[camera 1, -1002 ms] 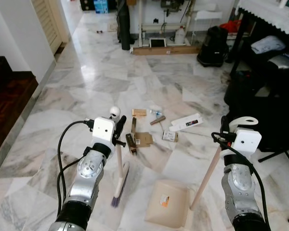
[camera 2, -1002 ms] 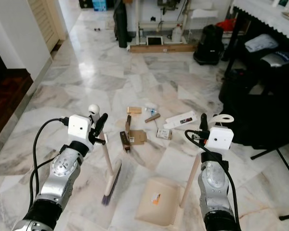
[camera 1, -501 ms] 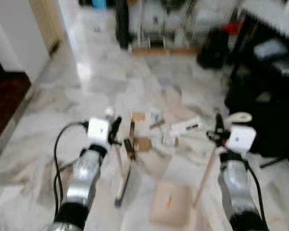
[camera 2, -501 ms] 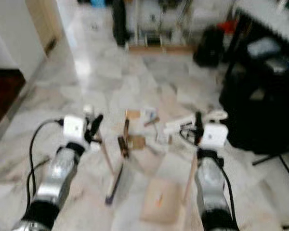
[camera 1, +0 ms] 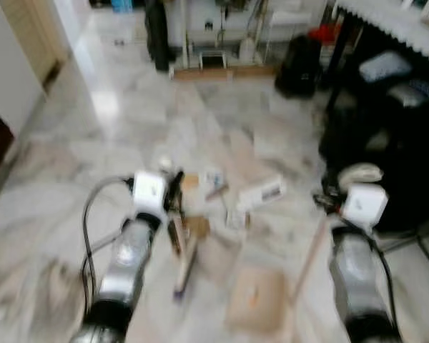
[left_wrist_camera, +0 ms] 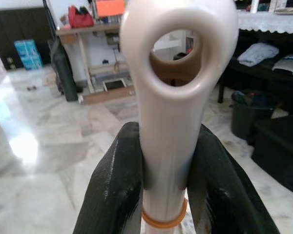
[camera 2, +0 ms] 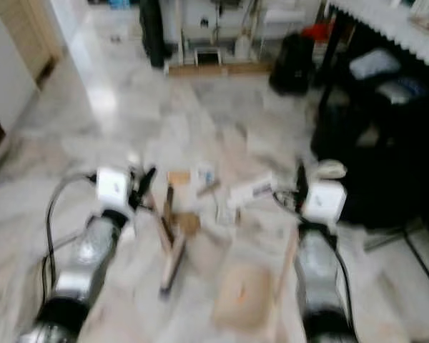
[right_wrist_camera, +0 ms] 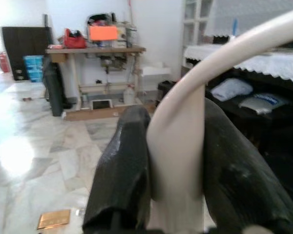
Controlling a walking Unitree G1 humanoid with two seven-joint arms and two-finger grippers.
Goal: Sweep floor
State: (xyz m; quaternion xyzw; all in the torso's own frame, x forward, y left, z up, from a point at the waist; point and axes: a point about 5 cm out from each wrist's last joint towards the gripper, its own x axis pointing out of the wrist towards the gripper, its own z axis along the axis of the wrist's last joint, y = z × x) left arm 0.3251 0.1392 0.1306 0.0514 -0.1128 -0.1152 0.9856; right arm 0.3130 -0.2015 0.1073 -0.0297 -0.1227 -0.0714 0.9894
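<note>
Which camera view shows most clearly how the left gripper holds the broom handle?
The left wrist view: the left gripper presses its black fingers sharply on both sides of the broom handle. The eye views are blurred; there the gripper and handle are small.

Broom (camera 1: 184,266) left of dustpan (camera 1: 256,300)

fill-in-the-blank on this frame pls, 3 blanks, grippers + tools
The left gripper is shut on the ____ handle. The right gripper is shut on the handle of the ____. The dustpan rests on the marble ____, near the scattered litter.

Missing words: broom; dustpan; floor
</note>
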